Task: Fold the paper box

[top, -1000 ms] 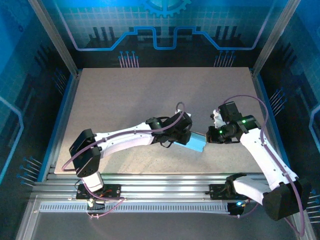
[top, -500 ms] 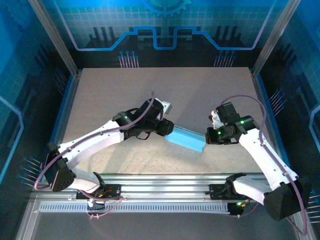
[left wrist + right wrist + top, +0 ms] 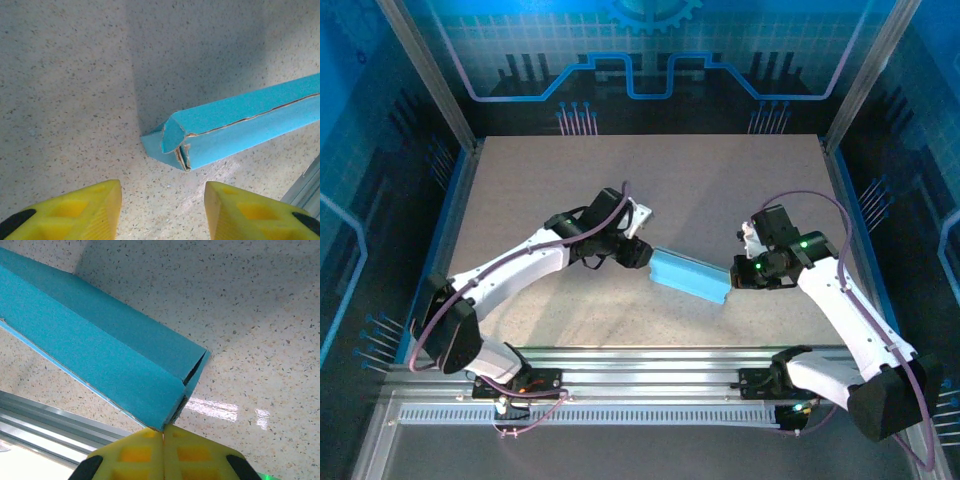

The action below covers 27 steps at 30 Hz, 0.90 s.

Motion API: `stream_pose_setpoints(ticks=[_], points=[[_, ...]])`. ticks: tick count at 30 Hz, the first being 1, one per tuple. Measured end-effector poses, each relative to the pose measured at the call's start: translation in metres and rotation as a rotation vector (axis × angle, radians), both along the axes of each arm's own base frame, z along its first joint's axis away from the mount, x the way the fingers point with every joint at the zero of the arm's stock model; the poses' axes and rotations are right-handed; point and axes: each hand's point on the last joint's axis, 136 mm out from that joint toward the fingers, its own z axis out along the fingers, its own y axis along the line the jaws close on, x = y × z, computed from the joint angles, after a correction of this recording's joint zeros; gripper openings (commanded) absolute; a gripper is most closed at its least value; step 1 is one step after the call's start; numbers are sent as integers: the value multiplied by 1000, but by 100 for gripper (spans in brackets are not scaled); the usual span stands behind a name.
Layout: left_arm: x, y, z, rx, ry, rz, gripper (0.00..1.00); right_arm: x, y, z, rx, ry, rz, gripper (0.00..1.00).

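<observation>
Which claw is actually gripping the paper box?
The right claw: its yellow fingers are shut on an end corner of the paper box. The left claw stands open, short of the box's other end, touching nothing.

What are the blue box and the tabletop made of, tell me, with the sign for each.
The paper box: thin cardboard, matte light blue; frayed pale edges at its folded end suggest paperboard. The table: hard speckled surface, perhaps laminate or stone-look composite, slightly glossy; it reflects a bright glare in the right wrist view.
</observation>
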Motion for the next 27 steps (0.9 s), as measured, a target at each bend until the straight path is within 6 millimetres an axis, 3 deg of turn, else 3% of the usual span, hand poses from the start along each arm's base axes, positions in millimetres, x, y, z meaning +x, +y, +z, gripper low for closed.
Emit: stream_pose_setpoints(ticks=[11, 21, 27], points=[[9, -13, -20, 2, 22, -52, 45, 0, 0, 0, -3, -1, 0, 8], [24, -17, -18, -2, -25, -34, 37, 0, 0, 0, -6, -2, 3, 8], [26, -18, -16, 1, -45, -46, 42, 0, 0, 0, -6, -2, 4, 8]])
